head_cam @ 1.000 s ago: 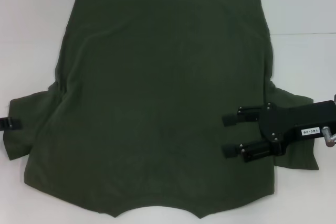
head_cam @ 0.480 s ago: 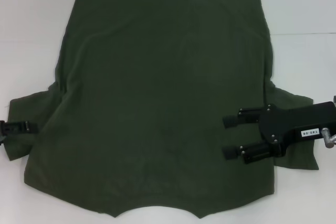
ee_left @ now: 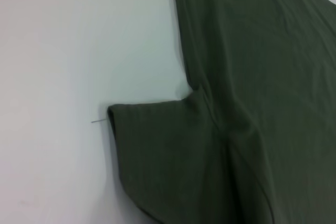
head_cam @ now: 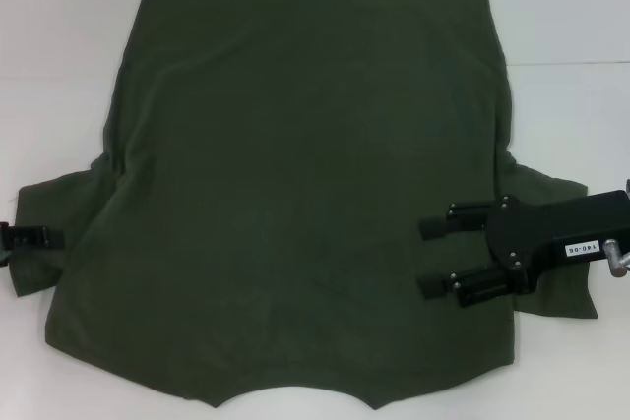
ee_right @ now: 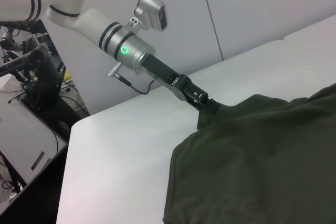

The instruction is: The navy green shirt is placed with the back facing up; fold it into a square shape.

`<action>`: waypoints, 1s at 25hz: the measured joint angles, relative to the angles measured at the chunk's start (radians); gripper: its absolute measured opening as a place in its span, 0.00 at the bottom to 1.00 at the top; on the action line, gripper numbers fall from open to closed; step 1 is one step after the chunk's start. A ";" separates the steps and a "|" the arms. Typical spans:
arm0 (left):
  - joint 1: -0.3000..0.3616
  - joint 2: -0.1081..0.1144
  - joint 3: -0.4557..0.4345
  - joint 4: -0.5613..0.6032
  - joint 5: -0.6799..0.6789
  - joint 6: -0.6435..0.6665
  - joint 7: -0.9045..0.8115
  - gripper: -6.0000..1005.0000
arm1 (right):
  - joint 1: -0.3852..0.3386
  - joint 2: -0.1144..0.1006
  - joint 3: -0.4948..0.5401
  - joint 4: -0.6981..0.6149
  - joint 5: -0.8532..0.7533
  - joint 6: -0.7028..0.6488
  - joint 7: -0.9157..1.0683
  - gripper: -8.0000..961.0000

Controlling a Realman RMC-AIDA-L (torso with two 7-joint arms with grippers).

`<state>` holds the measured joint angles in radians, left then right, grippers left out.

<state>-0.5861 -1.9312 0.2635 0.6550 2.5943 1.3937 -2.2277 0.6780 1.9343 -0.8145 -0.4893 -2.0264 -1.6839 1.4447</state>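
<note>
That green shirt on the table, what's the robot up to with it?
It is getting ready to fold it. The dark green shirt lies spread flat on the white table, not yet folded. The right gripper sits open over the shirt's right side near the sleeve. The left gripper is at the edge of the other sleeve; whether it has hold is unclear.

The shirt (head_cam: pixel 305 194) covers most of the desk (head_cam: pixel 69 66), leaving bare strips along its left and right sides and past the sleeves. The right claw (head_cam: pixel 425 257) hangs over the right sleeve seam, fingers spread. The left claw (head_cam: pixel 44 237) sits at the left sleeve edge, blocking that side.
</note>
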 joint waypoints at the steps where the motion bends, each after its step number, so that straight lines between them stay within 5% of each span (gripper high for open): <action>1: 0.000 0.000 0.000 0.000 0.000 0.000 0.000 0.73 | 0.000 0.000 0.000 0.000 0.000 0.001 0.000 0.95; 11: -0.001 0.000 0.014 -0.001 0.001 -0.002 -0.001 0.41 | 0.004 0.002 0.000 0.000 -0.008 0.009 0.006 0.95; 25: -0.013 0.002 0.026 0.000 0.013 -0.003 0.005 0.10 | 0.005 0.003 0.000 0.000 -0.008 0.012 0.006 0.95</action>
<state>-0.5990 -1.9288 0.2892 0.6550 2.6073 1.3902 -2.2225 0.6827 1.9373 -0.8145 -0.4893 -2.0341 -1.6719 1.4511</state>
